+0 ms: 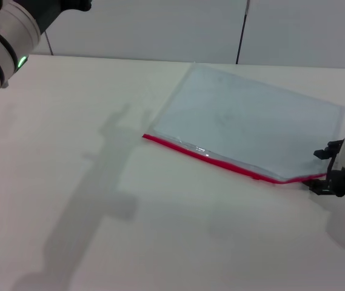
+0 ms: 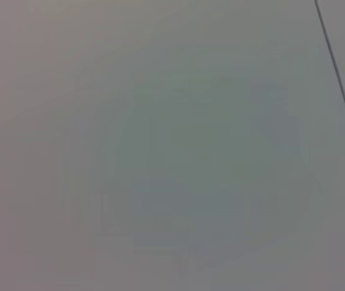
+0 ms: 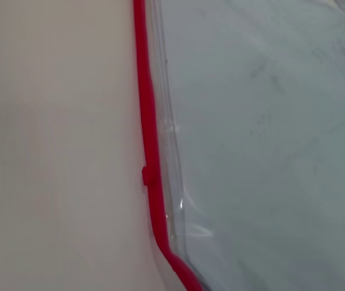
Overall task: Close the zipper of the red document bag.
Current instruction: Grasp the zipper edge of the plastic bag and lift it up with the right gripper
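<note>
The red document bag (image 1: 251, 121) lies flat on the white table, a pale translucent pouch. Its zipper (image 1: 208, 156) is the bright red strip along the long edge nearest me. My right gripper (image 1: 325, 173) sits at the bag's right-hand end and is open beside that end of the red edge, which kinks upward there. The right wrist view looks along the zipper (image 3: 151, 157) beside the bag (image 3: 263, 139) and shows a small red slider (image 3: 147, 176) partway along. My left arm (image 1: 8, 30) is raised at the far left, its gripper out of view.
The white table (image 1: 99, 230) spreads to the left of and in front of the bag. A pale wall with a dark vertical seam (image 1: 241, 30) stands behind it. The left wrist view shows only a blank grey surface (image 2: 172, 145).
</note>
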`<move>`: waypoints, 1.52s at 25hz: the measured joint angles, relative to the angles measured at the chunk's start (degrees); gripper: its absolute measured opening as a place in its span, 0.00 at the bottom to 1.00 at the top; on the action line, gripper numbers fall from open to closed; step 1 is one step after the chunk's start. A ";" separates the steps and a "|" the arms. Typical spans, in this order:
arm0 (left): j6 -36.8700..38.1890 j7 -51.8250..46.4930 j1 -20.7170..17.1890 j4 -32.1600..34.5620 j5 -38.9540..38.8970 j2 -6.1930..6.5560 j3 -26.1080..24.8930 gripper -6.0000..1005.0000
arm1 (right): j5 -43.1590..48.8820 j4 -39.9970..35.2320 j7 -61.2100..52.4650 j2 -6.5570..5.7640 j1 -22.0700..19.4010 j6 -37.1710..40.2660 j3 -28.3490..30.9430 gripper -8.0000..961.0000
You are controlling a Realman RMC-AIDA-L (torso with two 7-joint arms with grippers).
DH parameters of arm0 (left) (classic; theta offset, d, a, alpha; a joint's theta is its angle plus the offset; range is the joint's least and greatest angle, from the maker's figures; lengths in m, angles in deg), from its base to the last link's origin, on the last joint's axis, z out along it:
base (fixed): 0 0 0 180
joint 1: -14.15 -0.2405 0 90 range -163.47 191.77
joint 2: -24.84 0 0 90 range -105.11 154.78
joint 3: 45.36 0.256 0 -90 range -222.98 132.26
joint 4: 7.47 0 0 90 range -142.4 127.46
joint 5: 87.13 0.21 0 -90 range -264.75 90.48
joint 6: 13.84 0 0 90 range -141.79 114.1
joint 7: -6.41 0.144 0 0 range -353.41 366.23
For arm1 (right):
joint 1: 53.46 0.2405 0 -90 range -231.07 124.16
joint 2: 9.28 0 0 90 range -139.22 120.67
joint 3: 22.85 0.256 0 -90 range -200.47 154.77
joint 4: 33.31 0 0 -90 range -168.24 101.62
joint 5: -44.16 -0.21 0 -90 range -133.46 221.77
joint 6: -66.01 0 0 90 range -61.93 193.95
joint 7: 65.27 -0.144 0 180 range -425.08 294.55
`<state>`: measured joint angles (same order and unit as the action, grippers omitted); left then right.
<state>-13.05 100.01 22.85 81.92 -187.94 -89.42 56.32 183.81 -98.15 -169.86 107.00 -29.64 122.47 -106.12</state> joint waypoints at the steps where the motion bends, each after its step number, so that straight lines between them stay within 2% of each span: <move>1: 0.00 0.00 0.00 0.00 0.00 0.00 0.00 0.51 | -0.03 0.00 -0.14 0.00 0.15 -0.01 -0.02 0.68; 9: 0.00 0.00 0.00 0.09 0.00 0.00 0.00 0.51 | -0.21 -0.02 -0.52 0.00 0.93 0.06 -0.06 0.68; 16: 0.00 0.00 -0.07 0.17 0.00 0.00 0.00 0.51 | -0.57 0.15 -1.19 0.00 1.58 0.51 -0.09 0.58; 28: 0.00 0.00 0.15 0.15 0.00 0.00 0.00 0.50 | -0.61 4.86 -1.31 -0.01 4.99 0.67 -2.11 0.22; 38: -0.26 0.08 0.07 0.00 0.00 0.17 0.36 0.50 | -0.66 3.82 -3.32 -0.14 4.97 1.37 -0.84 0.18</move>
<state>-13.31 100.10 22.93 81.91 -187.94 -89.25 56.68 183.16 -94.33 -173.19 106.87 -24.67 123.84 -106.96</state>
